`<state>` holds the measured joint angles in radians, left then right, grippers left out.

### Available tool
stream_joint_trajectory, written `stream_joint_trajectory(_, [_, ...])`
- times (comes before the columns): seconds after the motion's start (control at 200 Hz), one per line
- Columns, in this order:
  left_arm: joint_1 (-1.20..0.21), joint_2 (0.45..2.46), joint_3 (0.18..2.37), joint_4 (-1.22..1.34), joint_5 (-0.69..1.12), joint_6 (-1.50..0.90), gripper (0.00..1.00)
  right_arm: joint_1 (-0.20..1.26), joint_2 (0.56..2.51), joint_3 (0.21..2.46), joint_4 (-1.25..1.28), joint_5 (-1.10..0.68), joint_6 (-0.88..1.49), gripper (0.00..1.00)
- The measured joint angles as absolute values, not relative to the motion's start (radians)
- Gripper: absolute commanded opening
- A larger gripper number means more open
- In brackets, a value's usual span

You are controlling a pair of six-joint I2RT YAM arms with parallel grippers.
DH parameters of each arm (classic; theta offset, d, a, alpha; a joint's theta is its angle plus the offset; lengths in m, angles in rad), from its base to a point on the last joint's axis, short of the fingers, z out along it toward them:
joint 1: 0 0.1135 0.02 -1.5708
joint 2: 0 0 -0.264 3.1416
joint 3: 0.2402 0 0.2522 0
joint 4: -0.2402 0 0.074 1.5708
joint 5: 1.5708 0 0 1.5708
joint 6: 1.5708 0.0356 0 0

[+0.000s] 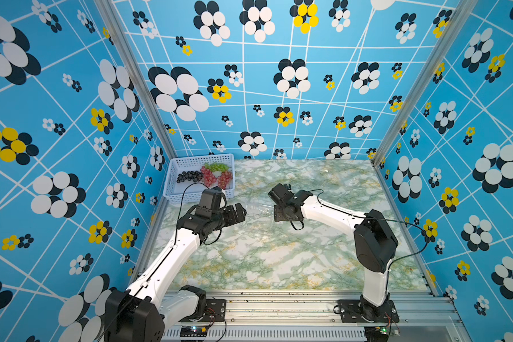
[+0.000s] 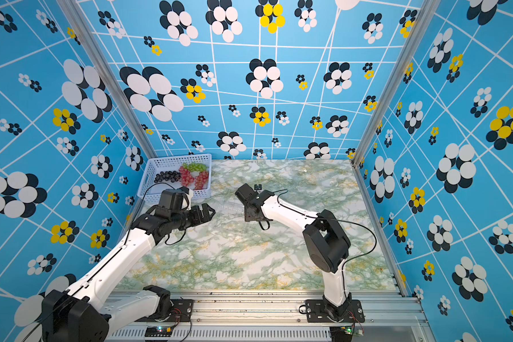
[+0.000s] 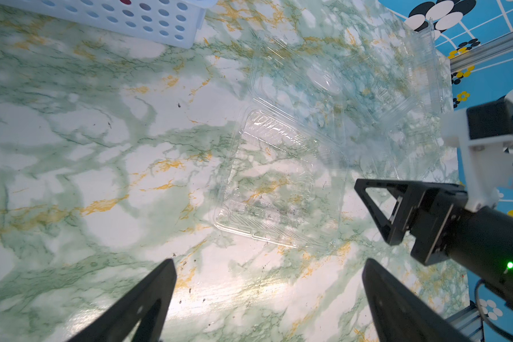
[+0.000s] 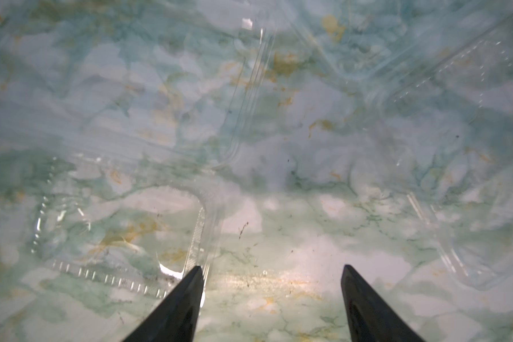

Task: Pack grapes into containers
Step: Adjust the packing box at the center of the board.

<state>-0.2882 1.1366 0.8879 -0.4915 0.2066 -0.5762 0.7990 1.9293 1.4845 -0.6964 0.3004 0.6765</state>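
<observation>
Plastic, clear like glass, makes the near box (image 3: pixel 267 183) hard to see. It lies flat on the green and white table (image 1: pixel 264 260), in the middle, between the two claws. More clear boxes (image 3: pixel 391 97) lie just behind it.

The left claw (image 3: pixel 268 263) hangs over the table with its two fingers far apart. Only table shows between them. The near box lies just in front of the tips and does not touch them.

The right claw (image 4: pixel 272 269) points down at the table from the other side. Its fingers are apart too, with bare table between them. One finger (image 4: pixel 190 284) is right at the rim of the near box. I cannot tell if it touches.

The grapes (image 2: pixel 186 175) all sit in the pale blue basket (image 1: pixel 175 197) at the far left corner of the table. The green bunch (image 1: pixel 216 166) is at the back, the dark bunch (image 1: pixel 189 176) is on the left, and two red bunches (image 1: pixel 208 175) are in front of the green one. The basket is just behind the left claw and well away from the right claw.
</observation>
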Motion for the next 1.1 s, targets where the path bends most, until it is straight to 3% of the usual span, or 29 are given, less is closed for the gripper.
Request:
stream_joint_trajectory(0.3, [-0.288,1.143,0.883,-0.481,0.206,-0.583,1.0,0.831,1.943,1.42,-0.606,0.229,0.701,0.7])
stream_joint_trajectory(0.6, [-0.288,1.148,0.877,-0.482,0.197,-0.583,0.99,0.832,1.923,1.423,-0.58,0.222,0.746,0.79])
stream_joint_trajectory(0.81, [-0.288,1.143,0.877,-0.495,0.185,-0.582,1.0,0.868,1.983,1.597,-0.574,0.175,0.801,0.83])
stream_joint_trajectory(1.1, [-0.278,1.112,0.879,-0.538,0.175,-0.572,1.0,0.892,2.128,1.723,-0.567,0.121,0.855,0.81])
